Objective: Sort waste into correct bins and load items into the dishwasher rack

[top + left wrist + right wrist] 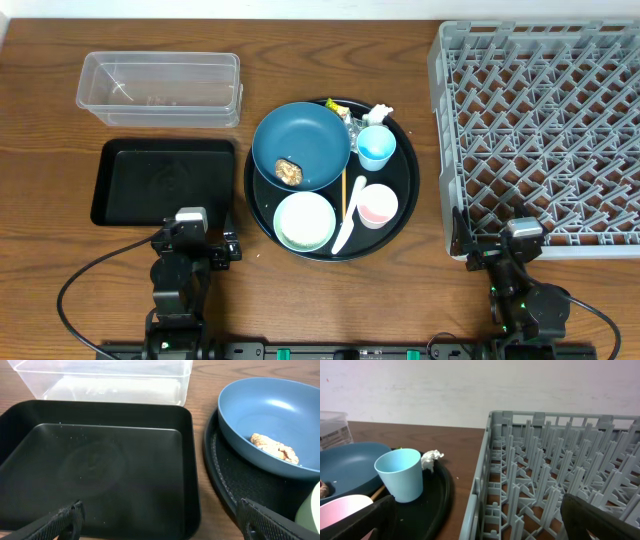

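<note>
Lighting bright, from above; shadows short, soft; glare on dark blue bowl [270, 420] and shallow black tray [100, 465]; wrist views' near edges blurred, overhead sharp.

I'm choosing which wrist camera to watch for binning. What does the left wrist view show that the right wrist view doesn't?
Only the left wrist view: the shallow black tray, filling the foreground. Only the right wrist view: the dishwasher rack, the light blue cup and the crumpled tissue. Both: the dark blue bowl, the round black tray under it, and the clear tub, just an edge of it on the right.
</note>
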`<state>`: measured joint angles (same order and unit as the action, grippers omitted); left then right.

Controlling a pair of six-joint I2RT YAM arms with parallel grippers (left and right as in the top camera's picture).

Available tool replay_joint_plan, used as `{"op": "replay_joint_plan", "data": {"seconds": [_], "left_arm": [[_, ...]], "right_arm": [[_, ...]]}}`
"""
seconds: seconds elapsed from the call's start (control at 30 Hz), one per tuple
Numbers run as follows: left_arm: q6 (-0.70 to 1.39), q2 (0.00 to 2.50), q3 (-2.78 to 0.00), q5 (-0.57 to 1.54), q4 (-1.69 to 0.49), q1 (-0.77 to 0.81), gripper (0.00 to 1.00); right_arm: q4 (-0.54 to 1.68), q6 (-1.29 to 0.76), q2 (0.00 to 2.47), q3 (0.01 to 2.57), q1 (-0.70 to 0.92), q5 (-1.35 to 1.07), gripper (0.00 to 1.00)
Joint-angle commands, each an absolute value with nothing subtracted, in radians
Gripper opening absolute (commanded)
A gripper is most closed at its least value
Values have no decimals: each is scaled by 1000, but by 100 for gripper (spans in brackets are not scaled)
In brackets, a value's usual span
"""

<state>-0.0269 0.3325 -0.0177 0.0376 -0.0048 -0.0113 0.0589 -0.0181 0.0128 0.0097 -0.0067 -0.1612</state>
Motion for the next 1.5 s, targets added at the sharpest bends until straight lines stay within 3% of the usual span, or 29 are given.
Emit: {"op": "replay_joint_plan", "data": {"seconds": [0.0, 0.23, 0.57, 0.9, 1.1, 1.27, 1.47], "left_arm": [[-31, 344, -4, 18, 1, -10, 98], [-4, 345, -4, 42, 2, -10, 98], [231, 344, -31, 363, 342, -10, 98], [269, 344, -66, 387, 337, -10, 98], [257, 344, -231, 329, 73, -10, 98], [96, 344, -503, 165, -292, -10, 98], [86, 344, -792, 44, -644, -10, 98]], "right_arm": [[60, -29, 13, 6, -15, -162, 99], [60, -29, 13, 6, -15, -162, 99], [60, -29, 13, 6, -15, -162, 99], [60, -29, 13, 6, -15, -162, 99], [60, -29, 13, 6, -15, -162, 99], [60, -29, 13, 6, -15, -162, 99], [60, -29, 13, 6, -15, -162, 99]]}}
